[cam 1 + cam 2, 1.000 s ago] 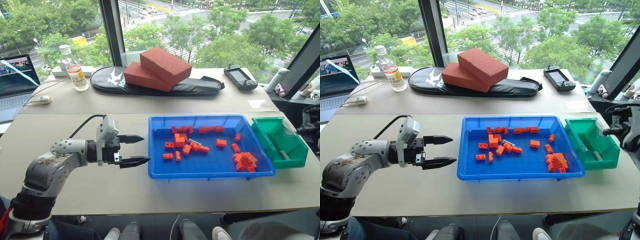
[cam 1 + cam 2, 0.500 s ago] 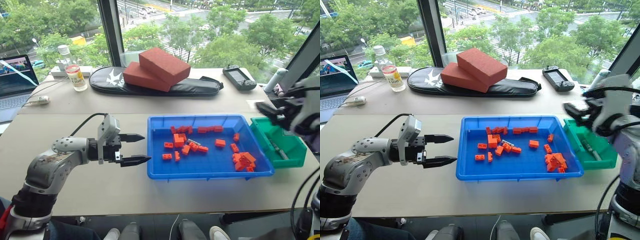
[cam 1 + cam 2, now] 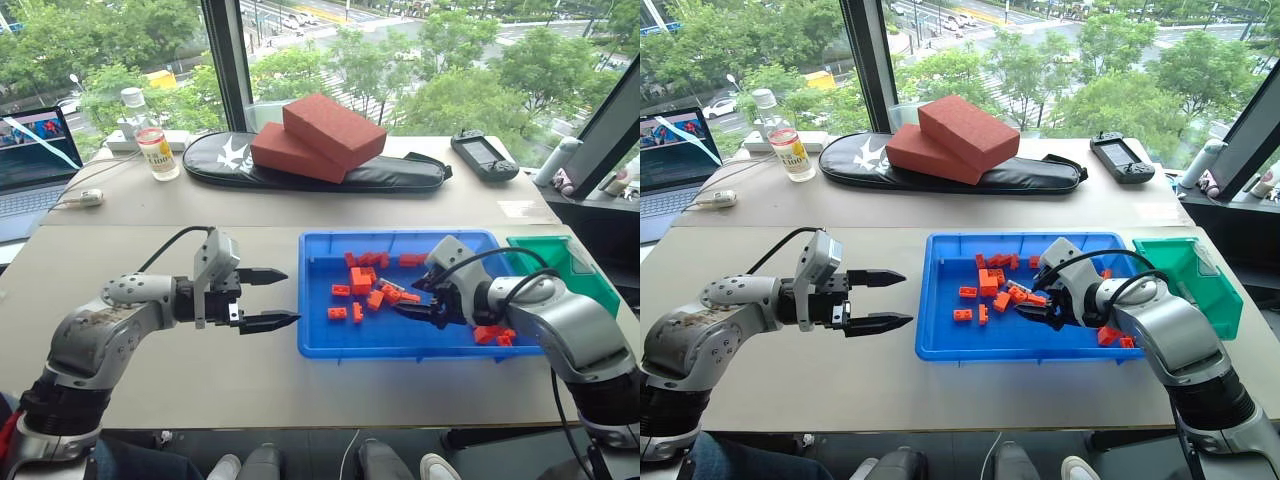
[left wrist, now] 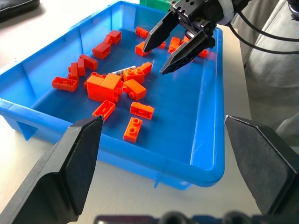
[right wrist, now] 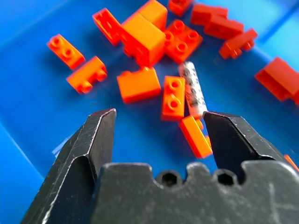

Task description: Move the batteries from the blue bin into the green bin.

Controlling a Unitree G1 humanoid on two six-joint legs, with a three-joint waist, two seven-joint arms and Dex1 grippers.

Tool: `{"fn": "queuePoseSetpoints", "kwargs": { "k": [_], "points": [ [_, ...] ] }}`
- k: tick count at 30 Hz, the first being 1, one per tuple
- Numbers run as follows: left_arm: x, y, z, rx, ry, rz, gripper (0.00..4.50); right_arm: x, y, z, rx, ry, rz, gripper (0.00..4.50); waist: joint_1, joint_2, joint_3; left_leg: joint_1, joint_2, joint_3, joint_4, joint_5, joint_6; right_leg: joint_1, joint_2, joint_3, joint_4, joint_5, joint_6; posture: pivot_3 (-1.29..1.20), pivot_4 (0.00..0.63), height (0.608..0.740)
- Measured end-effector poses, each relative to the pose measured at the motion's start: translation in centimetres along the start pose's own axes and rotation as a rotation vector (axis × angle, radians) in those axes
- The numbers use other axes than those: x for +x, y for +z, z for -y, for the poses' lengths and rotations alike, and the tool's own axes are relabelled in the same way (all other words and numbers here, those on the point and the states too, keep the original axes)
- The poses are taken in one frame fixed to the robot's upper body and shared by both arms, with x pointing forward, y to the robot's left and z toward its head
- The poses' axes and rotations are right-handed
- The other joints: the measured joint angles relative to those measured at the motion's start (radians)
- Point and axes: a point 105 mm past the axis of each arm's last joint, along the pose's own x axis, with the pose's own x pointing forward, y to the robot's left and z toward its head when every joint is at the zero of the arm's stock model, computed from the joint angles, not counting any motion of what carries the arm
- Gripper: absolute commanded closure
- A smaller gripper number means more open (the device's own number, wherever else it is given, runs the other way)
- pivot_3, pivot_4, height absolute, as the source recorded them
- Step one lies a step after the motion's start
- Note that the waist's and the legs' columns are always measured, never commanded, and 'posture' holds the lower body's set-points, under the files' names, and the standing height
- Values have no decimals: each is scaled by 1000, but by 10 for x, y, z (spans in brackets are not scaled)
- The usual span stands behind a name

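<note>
From the head camera, the left gripper (image 3: pixel 268 298) hangs over the bare table (image 3: pixel 150 250), just outside the near-left wall of the blue bin (image 3: pixel 330 345). Its jaws are spread and hold nothing. The right gripper (image 3: pixel 412 297) reaches into the blue bin from the right with its jaws parted over the scattered orange blocks (image 3: pixel 362 282), also empty. A battery (image 3: pixel 390 285) lies among those blocks, just off the tips of the right jaws. The green bin (image 3: pixel 580 275) stands at the right end of the blue bin, behind the right arm; its contents cannot be made out here. Further back on the table lie two red bricks (image 3: pixel 320 135) on a black bag (image 3: pixel 330 170), a bottle (image 3: pixel 152 135), a laptop (image 3: pixel 35 150) and a handheld console (image 3: pixel 484 155).

In the left wrist view, the left jaws stand wide apart with the blue bin beyond them. The right gripper (image 4: pixel 169 50) shows at the far side of the bin, its fingers apart and pointing down toward the blocks. The battery (image 4: pixel 125 71) lies beside an orange block, near the tips of those fingers.

In the right wrist view, the right jaws are wide open above the bin floor. The battery (image 5: pixel 193 88) lies ahead of them, nearer the right-hand finger, touching an orange block (image 5: pixel 172 97) on one side. Nothing sits between the fingers.
</note>
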Motion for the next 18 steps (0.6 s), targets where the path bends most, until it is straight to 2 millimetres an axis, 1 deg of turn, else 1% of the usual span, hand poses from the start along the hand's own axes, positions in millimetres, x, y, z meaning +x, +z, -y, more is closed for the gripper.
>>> {"fn": "queuePoseSetpoints", "kwargs": {
  "k": [3, 10, 12, 13, 18],
  "points": [
    [0, 1, 1, -5, -5, 5, 0, 6, -8, 2, 1, -6, -28, 990, 0, 0, 0, 0, 0, 0, 0, 0, 0, 0, 0, 0, 0, 0, 0, 0, 150, 740],
    [-2, 2, 1, -12, 3, 7, 0, 20, -13, -5, 8, 24, -38, 990, 1, 0, 0, 0, 0, 0, 0, 0, 0, 0, -1, 0, 0, 0, 0, 0, 150, 740],
    [-1, 2, 1, -14, 1, 7, 0, 21, -15, -4, 13, 22, -46, 1505, 1, 0, 0, 0, 0, 0, 0, 0, 0, 0, -1, 0, 0, 0, 0, 0, 150, 740],
    [-1, 2, 1, -14, 1, 7, 0, 21, -15, -4, 11, 20, -47, 1628, 1, 0, 0, 0, 0, 0, 0, 0, 0, 0, 0, 0, 0, 0, 0, 0, 150, 740],
    [-1, 2, 0, -12, 2, 8, 0, 18, -19, -1, 5, 7, -65, 3344, 2, 0, 0, 0, 0, 0, 0, 0, 0, 0, 0, 0, 0, 0, 0, 0, 150, 740]
  ]
}}
